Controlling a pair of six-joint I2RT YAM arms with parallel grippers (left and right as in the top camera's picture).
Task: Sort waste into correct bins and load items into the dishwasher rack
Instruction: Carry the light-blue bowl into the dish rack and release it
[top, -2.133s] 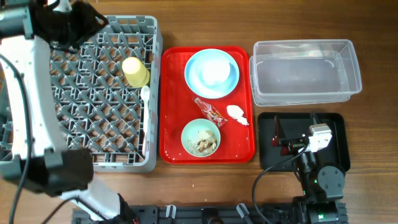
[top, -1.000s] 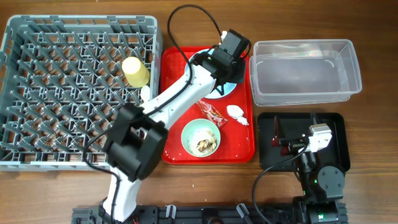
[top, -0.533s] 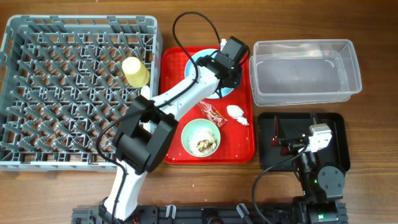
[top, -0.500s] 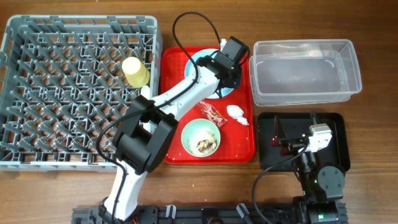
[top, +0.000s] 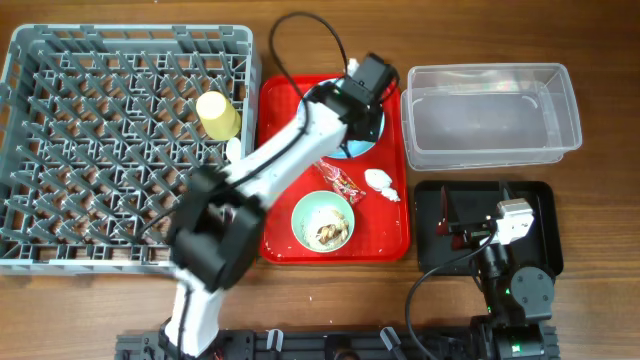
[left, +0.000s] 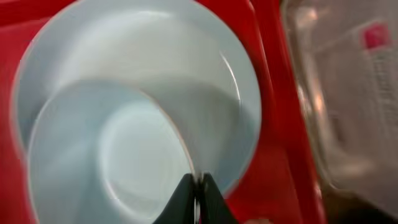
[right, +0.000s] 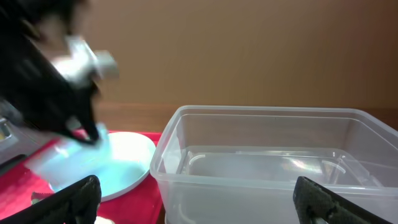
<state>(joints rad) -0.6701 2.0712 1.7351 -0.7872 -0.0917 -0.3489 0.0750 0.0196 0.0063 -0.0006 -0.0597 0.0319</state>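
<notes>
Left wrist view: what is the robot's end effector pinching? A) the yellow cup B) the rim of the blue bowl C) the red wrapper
B: the left end effector is shut on the thin rim of the pale blue bowl, with the plate behind it.

Rack (top: 100, 150): at 9 o'clock of serving tray (top: 275, 220); cup (top: 217, 114) inside.
Tub (top: 490, 115): at 2 o'clock.
Bin tray (top: 428, 250): at 4 o'clock.
On serving tray: plate (left: 186, 50) at 12 o'clock, top bowl (left: 112, 155) over it; wrapper (top: 340, 182), tissue (top: 379, 181) mid-tray; scraps bowl (top: 322, 222) at 6 o'clock.
</notes>
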